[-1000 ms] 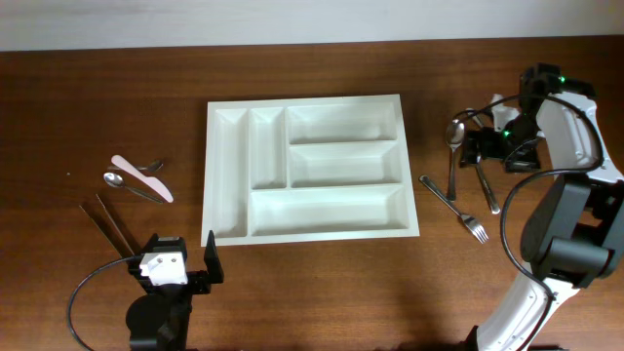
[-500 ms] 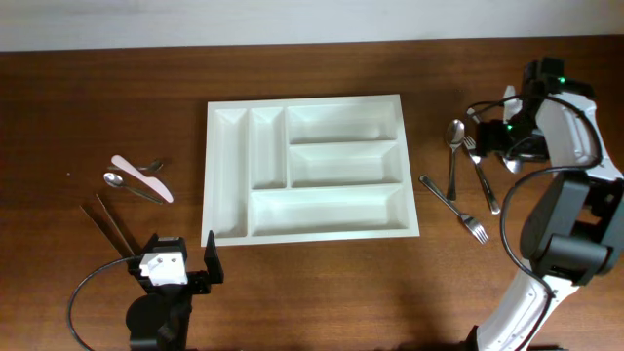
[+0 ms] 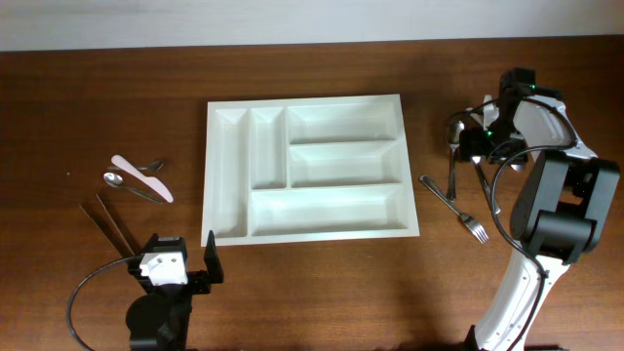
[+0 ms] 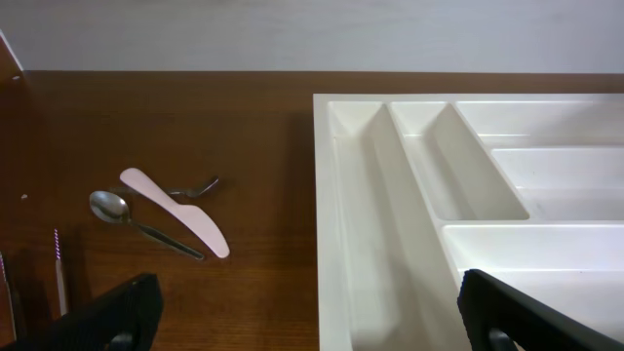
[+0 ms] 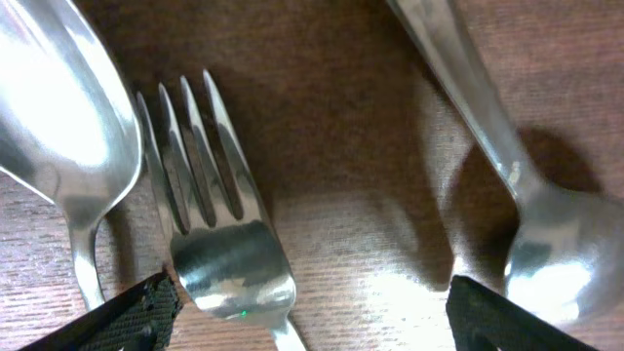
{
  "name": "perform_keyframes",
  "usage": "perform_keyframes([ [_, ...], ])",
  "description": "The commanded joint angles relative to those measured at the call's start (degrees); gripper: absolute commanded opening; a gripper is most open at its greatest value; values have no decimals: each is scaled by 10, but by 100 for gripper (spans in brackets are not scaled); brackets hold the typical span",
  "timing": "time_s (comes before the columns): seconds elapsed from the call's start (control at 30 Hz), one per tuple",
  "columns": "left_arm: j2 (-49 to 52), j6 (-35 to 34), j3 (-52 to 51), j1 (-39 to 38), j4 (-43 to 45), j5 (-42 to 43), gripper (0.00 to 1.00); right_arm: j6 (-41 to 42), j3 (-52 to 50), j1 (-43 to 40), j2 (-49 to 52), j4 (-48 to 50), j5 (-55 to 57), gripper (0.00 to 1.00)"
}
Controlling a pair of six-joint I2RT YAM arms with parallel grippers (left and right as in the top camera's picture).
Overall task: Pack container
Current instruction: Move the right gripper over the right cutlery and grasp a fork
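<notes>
The right pincer (image 3: pixel 476 146) is hanging wide open over a fork (image 5: pixel 226 265) (a spoon (image 5: pixel 58 132) beside it), the white cutlery tray (image 3: pixel 312 235) lying well apart, mid-desk.

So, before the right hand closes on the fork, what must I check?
1. Right hand open: ok.
2. Fork between its fingers: ok.
3. Spoons clear of the fingers: not ok; left spoon and right spoon lie close beside them.
4. Hand low enough: ok.
5. Tray compartments free: ok.
6. Left hand open, parked at the tray's near corner: ok.
</notes>
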Motion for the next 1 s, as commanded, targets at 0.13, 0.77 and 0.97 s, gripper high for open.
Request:
perform_keyframes([
  [0.13, -3, 9, -2, -2, -1, 6, 99, -3, 7, 3, 16, 7, -2, 75],
  [0.77, -3, 9, -2, -2, -1, 6, 99, -3, 7, 3, 16, 6, -27, 9],
  [0.97, -3, 9, -2, -2, -1, 6, 99, -3, 8, 3, 15, -1, -28, 4],
])
